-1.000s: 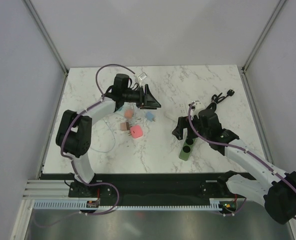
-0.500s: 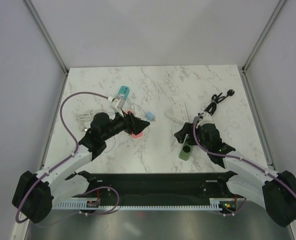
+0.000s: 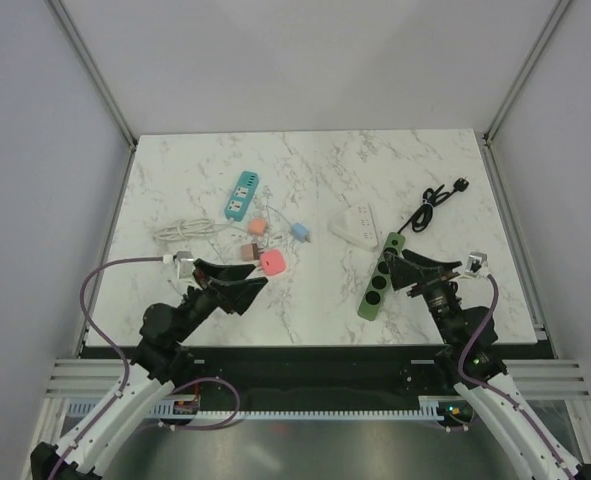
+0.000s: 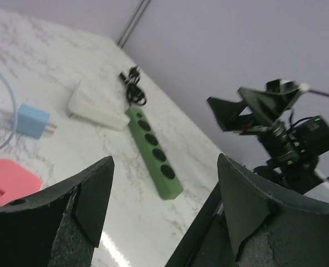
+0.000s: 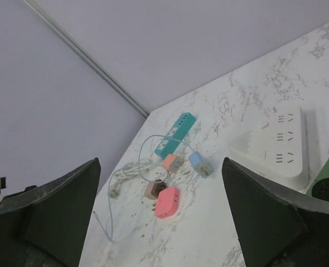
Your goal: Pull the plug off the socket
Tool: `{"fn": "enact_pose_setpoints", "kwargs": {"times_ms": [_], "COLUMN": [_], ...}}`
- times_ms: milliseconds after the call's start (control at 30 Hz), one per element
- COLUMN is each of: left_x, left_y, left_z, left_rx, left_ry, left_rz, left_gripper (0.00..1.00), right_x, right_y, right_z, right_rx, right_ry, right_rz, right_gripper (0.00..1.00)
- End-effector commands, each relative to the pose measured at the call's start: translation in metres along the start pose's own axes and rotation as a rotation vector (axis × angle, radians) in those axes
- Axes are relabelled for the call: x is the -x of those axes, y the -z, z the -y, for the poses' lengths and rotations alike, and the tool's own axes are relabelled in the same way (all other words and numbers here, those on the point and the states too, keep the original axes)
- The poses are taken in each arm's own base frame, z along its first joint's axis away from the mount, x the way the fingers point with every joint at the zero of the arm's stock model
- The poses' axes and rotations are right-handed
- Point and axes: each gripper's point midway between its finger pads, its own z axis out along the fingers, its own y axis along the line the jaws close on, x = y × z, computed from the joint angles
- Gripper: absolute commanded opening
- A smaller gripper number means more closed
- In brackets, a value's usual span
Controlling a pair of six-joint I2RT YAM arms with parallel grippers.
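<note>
The left gripper has its fingers spread apart with nothing between them, and it hangs above the near edge of the table, pointing toward the middle. The right gripper is the same: its fingers are wide apart and empty, raised over the near right part of the marble.

Just beyond the left fingertips lies a pink plug, with a brown plug beside it on the left. A little farther back sit an orange plug and a blue plug. All four rest loose on the tabletop, none of them in a socket. Behind them is a teal power strip, near the orange plug but apart from it. A thin pale wire loops among the plugs; where it ends I cannot tell.

Below the right gripper lies a green power strip with its sockets facing up, and behind that is a white power strip. A black cord runs back from the green strip's far end, and a white cable is bundled at the left.
</note>
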Motion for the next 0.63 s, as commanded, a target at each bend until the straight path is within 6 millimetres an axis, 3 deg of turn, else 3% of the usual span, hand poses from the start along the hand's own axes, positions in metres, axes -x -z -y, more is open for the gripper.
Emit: {"fn": "enact_pose_setpoints", "kwargs": {"times_ms": [0, 167, 333, 500, 600], "left_x": [-0.023, -0.023, -0.027, -0.031, -0.035], "left_y": [0.014, 0.019, 0.018, 0.018, 0.019], "left_z": [-0.012, -0.013, -0.023, -0.027, -0.021], "left_rx": [-0.016, -0.015, 0.036, 0.059, 0.03], "left_ry": [0.119, 0.177, 0.202, 0.209, 0.238], "left_rz": [0.037, 0.072, 0.064, 0.049, 0.022], "left_gripper": [0.81, 0.85, 0.86, 0.87, 0.89], "right_x": [-0.077, -0.092, -0.094, -0.097, -0.102], "right_y": [0.026, 0.035, 0.037, 0.038, 0.035], "right_z": [0.085, 0.107, 0.118, 0.117, 0.103], "right_rx": [-0.239, -0.37, -0.427, -0.431, -0.364], "right_ry": [-0.016, -0.088, -0.097, -0.111, -0.141], "right_rz": [-0.174, -0.213, -0.205, -0.223, -0.256], "right_gripper": [0.98, 0.98, 0.98, 0.98, 0.98]}}
